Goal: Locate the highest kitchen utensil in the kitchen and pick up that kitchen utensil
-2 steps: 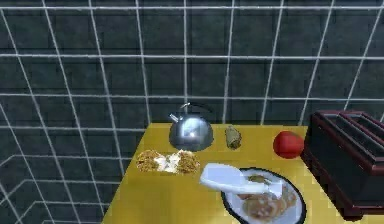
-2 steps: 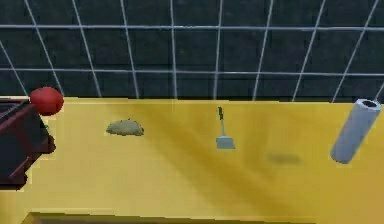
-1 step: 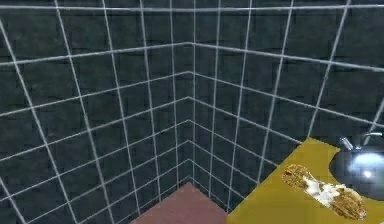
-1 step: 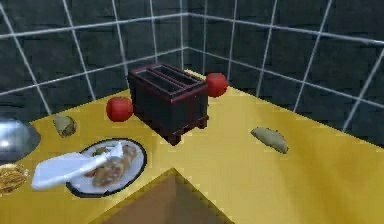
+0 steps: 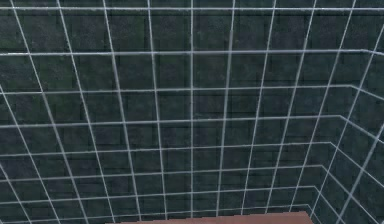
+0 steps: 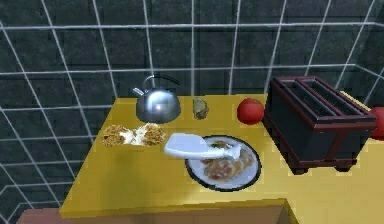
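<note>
In the forward view a dark tiled wall (image 5: 180,100) with pale grout lines rises close ahead and meets a second wall at a corner on the right. A thin brown strip (image 5: 270,218) lies along the bottom edge. Nothing to pick stands there.

In the arm side view a yellow countertop (image 6: 100,175) runs beneath the same dark tiles. A steel kettle (image 6: 157,101) sits toward its far edge on the left half, with a small pale jar (image 6: 201,107) and a red round fruit (image 6: 251,110) beside it along that edge. A dark toaster (image 6: 315,125) fills the right end. Crumbly bread (image 6: 134,135) lies near the left edge. A plate (image 6: 252,175) of food rests near the near edge, about the middle, and a white flat utensil (image 6: 194,146) lies tilted across the plate's left rim, raised off the countertop by it.

I judge that utensil to be the task's thing and the search step to be nearly done, with the grasp not yet begun. The next move calls for lining the arm up with the plate's left rim and then reaching out just above the utensil without knocking the kettle or the bread. How the gripper's fingers stand, I cannot tell.
</note>
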